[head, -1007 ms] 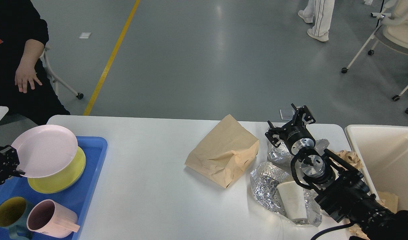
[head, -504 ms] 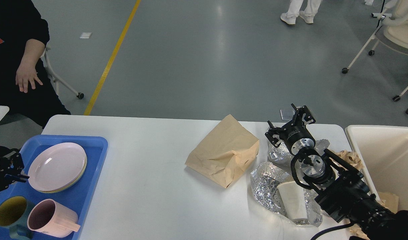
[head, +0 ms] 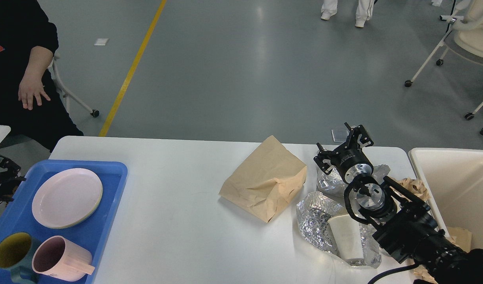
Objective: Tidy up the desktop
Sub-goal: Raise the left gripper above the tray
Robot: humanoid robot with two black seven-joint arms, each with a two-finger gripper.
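The pink plate (head: 67, 197), which a second earlier had been tilted above the yellow plate in the left gripper's hold, now lay flat on the stack in the blue tray (head: 111, 173) at the desktop's (head: 178, 236) left edge. The left gripper (head: 2, 173) had let go and drawn back beyond the tray's far left corner, clear of the plate and holding nothing; it looked spread, though it was small and dark at the frame's edge. Near the tray's front, a pink mug (head: 60, 258) and a dark mug with a yellow inside (head: 10, 252) stood touching each other.

By that reading the crockery part of tidying seemed done, and what remained was the rubbish on the right half of the desktop. A brown paper bag (head: 265, 181) lay towards the far edge, right of centre. Just beside it, nearer the right edge, sat crumpled foil (head: 316, 221) with a white paper cup (head: 346, 236) lying on its side in it, and crumpled brown paper (head: 413, 185) by the cream bin (head: 435, 185) that stood against the desktop's right edge.

The right gripper (head: 342, 144) had not moved across the three frames; it hung over the foil near the far right corner with its fingers apart and nothing between them. The likely next job was clearing the bag and foil into the bin
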